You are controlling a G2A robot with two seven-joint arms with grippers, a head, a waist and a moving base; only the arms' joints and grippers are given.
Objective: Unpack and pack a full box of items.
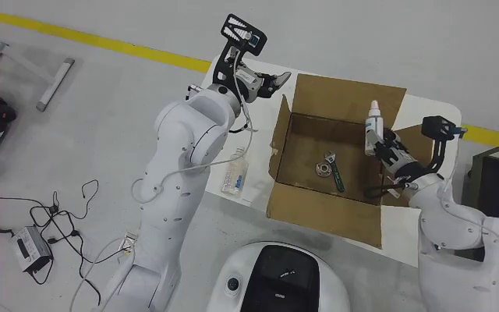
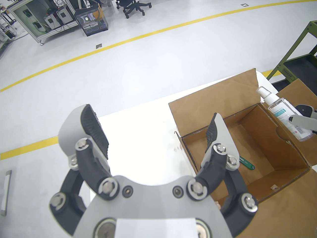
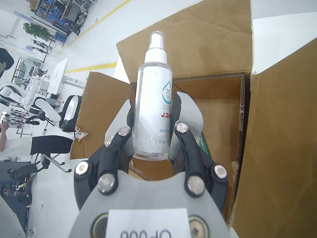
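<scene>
Bottle (image 3: 154,85) sits clamped inside right end effector (image 3: 153,105).

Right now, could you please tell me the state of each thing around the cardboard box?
Brown cardboard box: open, flaps spread.
Clear white-capped spray bottle: gripped, held over the box.
Right gripper: shut on the spray bottle.
Left gripper: open, empty.
Green-handled wrench: lying on the box floor.
Round metal part: lying beside the wrench.

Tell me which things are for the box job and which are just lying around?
For the job: box, spray bottle, wrench, round metal part.
Lying around: office chair, green cart, power adapter.
</scene>
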